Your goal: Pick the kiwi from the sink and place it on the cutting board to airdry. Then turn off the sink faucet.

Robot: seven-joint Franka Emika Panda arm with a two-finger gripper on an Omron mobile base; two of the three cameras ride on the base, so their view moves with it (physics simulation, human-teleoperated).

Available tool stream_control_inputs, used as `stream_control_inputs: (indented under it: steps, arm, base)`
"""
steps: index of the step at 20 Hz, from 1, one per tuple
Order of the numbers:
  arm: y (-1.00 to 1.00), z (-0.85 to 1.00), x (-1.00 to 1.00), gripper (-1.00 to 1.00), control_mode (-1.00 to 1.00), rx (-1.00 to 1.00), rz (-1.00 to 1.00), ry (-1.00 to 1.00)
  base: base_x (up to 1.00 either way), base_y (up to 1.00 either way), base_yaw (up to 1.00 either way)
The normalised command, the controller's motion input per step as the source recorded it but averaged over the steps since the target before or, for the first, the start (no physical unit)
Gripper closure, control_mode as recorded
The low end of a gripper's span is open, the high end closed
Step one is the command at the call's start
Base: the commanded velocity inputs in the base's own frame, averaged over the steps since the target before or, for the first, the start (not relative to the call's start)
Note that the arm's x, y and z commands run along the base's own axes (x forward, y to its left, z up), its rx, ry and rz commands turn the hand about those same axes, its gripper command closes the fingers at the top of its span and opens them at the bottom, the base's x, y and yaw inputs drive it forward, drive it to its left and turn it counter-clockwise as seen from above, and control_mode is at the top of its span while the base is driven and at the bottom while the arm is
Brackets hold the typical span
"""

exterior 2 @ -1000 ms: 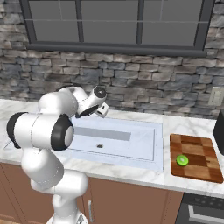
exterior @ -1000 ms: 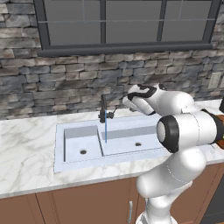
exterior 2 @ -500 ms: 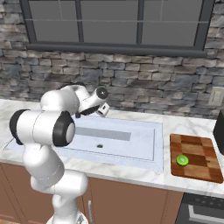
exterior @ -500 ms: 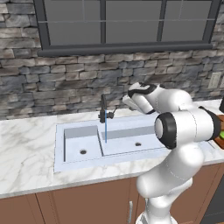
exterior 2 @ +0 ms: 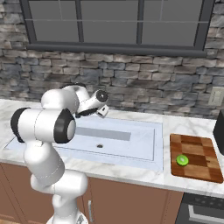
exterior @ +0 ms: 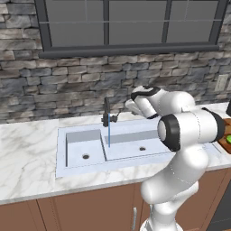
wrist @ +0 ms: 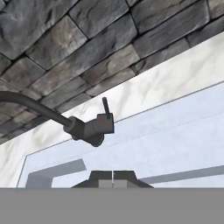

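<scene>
The kiwi (exterior 2: 182, 160) sits on the cutting board (exterior 2: 197, 156). My clenched, empty end effector (wrist: 113, 176) must push the sink faucet (wrist: 89, 128) lever next.

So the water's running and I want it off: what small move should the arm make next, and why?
Probably ease the shut tool forward to the faucet's small lever and nudge it. The kiwi already lies on the cutting board, a thin stream falls from the sink faucet, and the lever sits ahead of the tool, not yet touched.
</scene>
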Motion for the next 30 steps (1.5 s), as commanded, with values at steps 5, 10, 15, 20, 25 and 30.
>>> stream_control_inputs:
  steps: [5,10,15,20,25,30]
  arm:
    - [0.08,-0.09,0.04,1.0,-1.0,0.0,0.0,-0.03]
    - [0.06,-0.03,0.12,1.0,-1.0,0.02,0.0,0.0]
    - [0.0,0.0,0.19,1.0,-1.0,0.05,0.0,0.02]
    - [0.0,-0.07,0.19,1.0,-1.0,0.03,0.0,0.01]
    - [0.0,-0.1,0.18,1.0,-1.0,0.02,0.0,0.0]
    - [0.01,-0.1,0.17,1.0,-1.0,0.01,0.0,0.0]
  base:
    - [0.0,0.0,0.0]
    - [0.0,0.0,0.0]
    - [0.0,0.0,0.0]
    - [0.0,0.0,0.0]
    - [0.0,0.0,0.0]
    - [0.0,0.0,0.0]
